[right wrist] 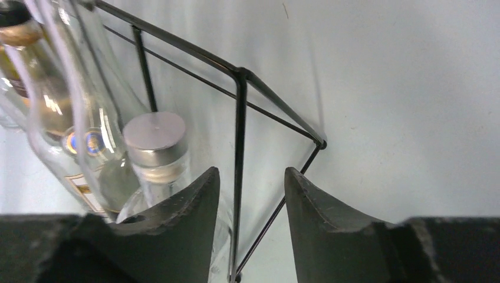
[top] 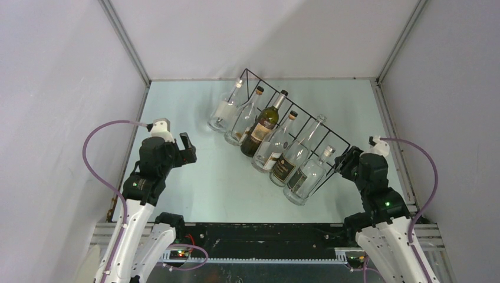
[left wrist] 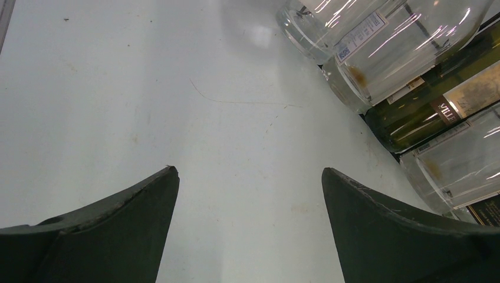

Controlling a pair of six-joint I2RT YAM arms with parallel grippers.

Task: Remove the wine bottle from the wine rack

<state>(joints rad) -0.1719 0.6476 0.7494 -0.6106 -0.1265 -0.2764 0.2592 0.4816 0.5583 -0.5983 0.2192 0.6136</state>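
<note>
Fingers [left wrist: 138,203] of my left gripper [left wrist: 247,172] are hanging wide apart, empty, facing the base of the dark wine bottle [top: 261,127] lying 3rd from the wine rack's [right wrist: 239,118] far end, neck pointing away, while my right gripper [right wrist: 252,172] is straddling its end wire, narrowly parted.

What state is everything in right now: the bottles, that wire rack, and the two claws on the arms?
Wine rack: on the table, all six compartments filled.
Dark green wine bottle: lying slanted in the rack, third from its far end.
Clear bottles: five, lying slanted in the rack.
Left end effector: open, empty, over bare table.
Right end effector: open, fingers either side of the rack's end wire.
</note>
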